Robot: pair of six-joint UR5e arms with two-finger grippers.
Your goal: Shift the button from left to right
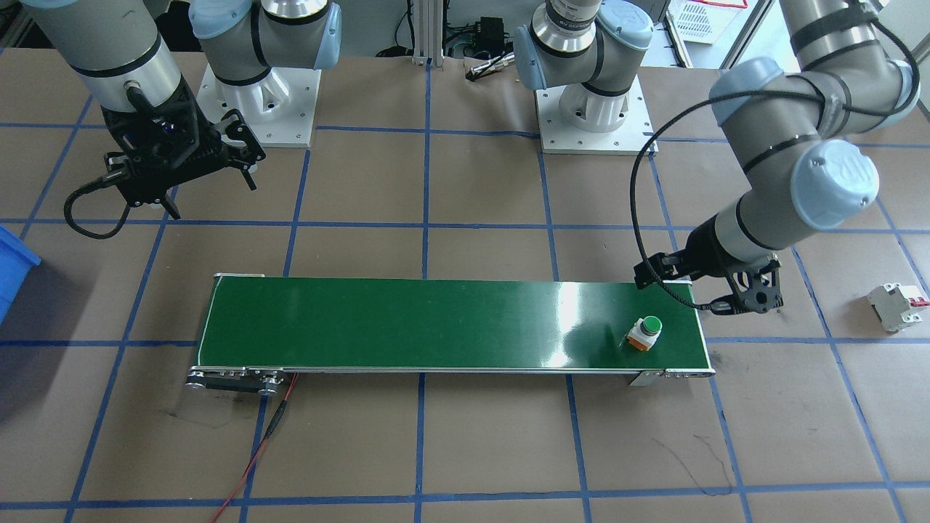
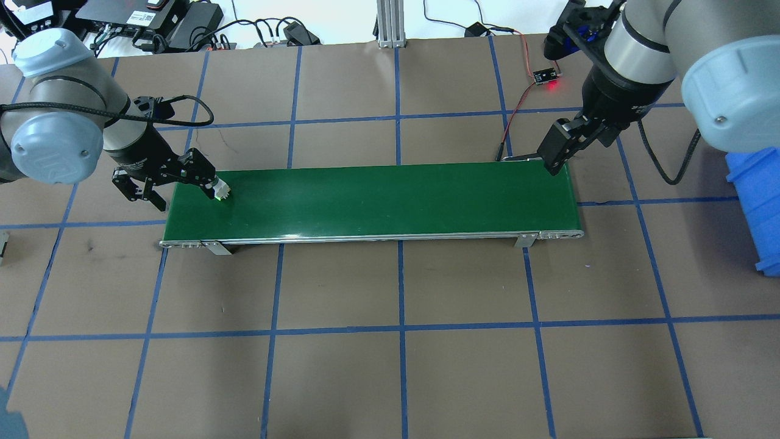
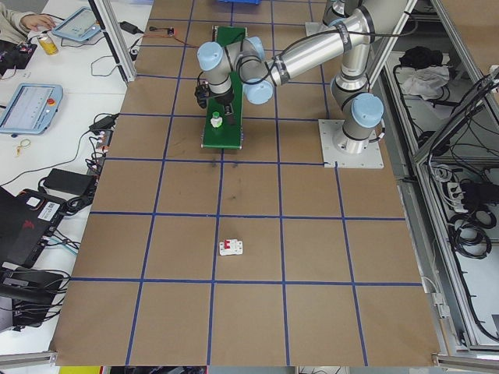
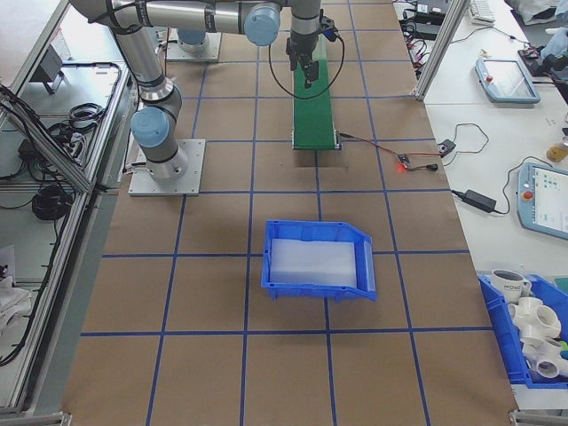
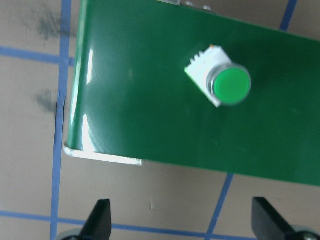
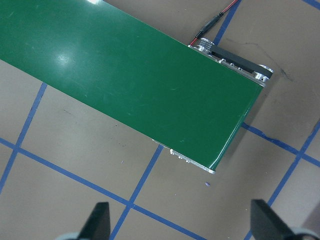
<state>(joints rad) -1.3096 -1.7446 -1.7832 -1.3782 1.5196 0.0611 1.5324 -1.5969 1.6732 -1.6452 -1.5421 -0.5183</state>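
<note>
The button has a green cap and a white body. It stands upright on the green conveyor belt near the belt's end on my left side, and nothing holds it. It also shows as the button from overhead and as the button in the left wrist view. My left gripper hovers open just off that belt end, apart from the button, with its fingertips wide apart. My right gripper hangs open and empty over the table by the belt's other end, its fingertips spread.
A white circuit breaker with a red tab lies on the table beyond my left arm. A blue bin stands past the belt's right end. A red wire runs from the belt's motor end to a small board.
</note>
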